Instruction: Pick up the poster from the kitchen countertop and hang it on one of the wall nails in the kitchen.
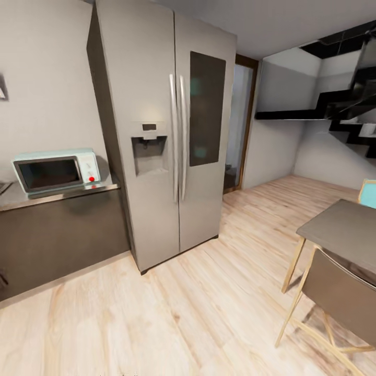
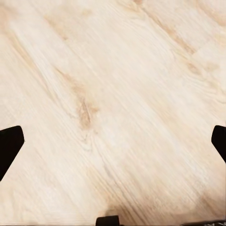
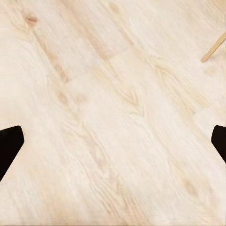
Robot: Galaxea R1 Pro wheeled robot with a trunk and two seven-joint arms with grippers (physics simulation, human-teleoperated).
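Note:
Only an edge of the poster shows, at the far left of the head view, and the wall nails are out of view. An end of the grey steel kitchen countertop (image 1: 57,196) runs along the left wall over dark cabinet fronts, carrying a pale blue microwave (image 1: 55,171). My left gripper (image 2: 113,146) stands open over bare wooden floor, its black fingertips (image 2: 9,146) far apart at the picture's edges. In the right wrist view my right gripper (image 3: 113,146) is open too, with only floor between its fingertips (image 3: 9,146).
A tall steel two-door fridge (image 1: 167,130) stands beside the countertop. At the right are a brown dining table (image 1: 344,230) and a wooden-legged chair (image 1: 339,297); one chair leg (image 3: 214,47) shows near the right gripper. A doorway (image 1: 240,120) and dark stairs (image 1: 344,104) lie behind.

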